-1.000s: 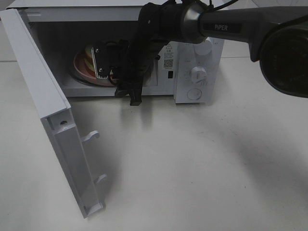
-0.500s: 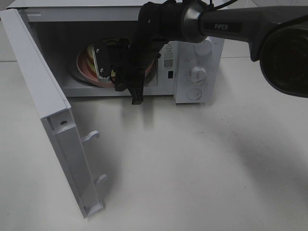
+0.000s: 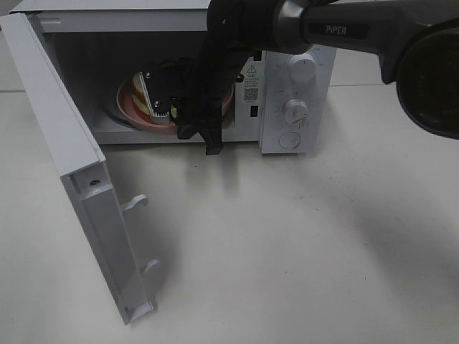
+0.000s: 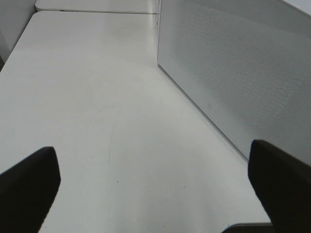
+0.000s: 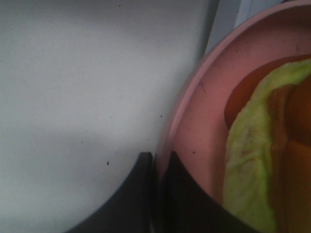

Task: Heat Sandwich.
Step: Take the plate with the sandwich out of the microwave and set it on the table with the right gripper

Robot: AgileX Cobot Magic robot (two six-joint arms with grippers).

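Note:
Inside the open microwave [image 3: 297, 107], the sandwich [image 3: 147, 93] rests on a round pink plate [image 3: 128, 107] that looks tilted up. My right gripper [image 5: 156, 165] reaches into the cavity. The right wrist view shows its two dark fingers pinched together on the plate rim [image 5: 194, 97], with the sandwich's pale green and reddish filling [image 5: 252, 145] just beyond. In the exterior high view the right arm [image 3: 215, 79] hides the grip point. My left gripper [image 4: 155, 182] is open over bare table, beside a perforated white panel [image 4: 243, 73], and holds nothing.
The microwave door [image 3: 64, 143] swings out to the left toward the table's front, its two latch hooks [image 3: 136, 203] pointing right. The control panel with two knobs [image 3: 295, 111] and a round button is right of the cavity. White tabletop [image 3: 287, 251] lies in front.
The right gripper's fingers have closed on the plate rim. The arm, plate and sandwich have shifted a little to the right inside the cavity.

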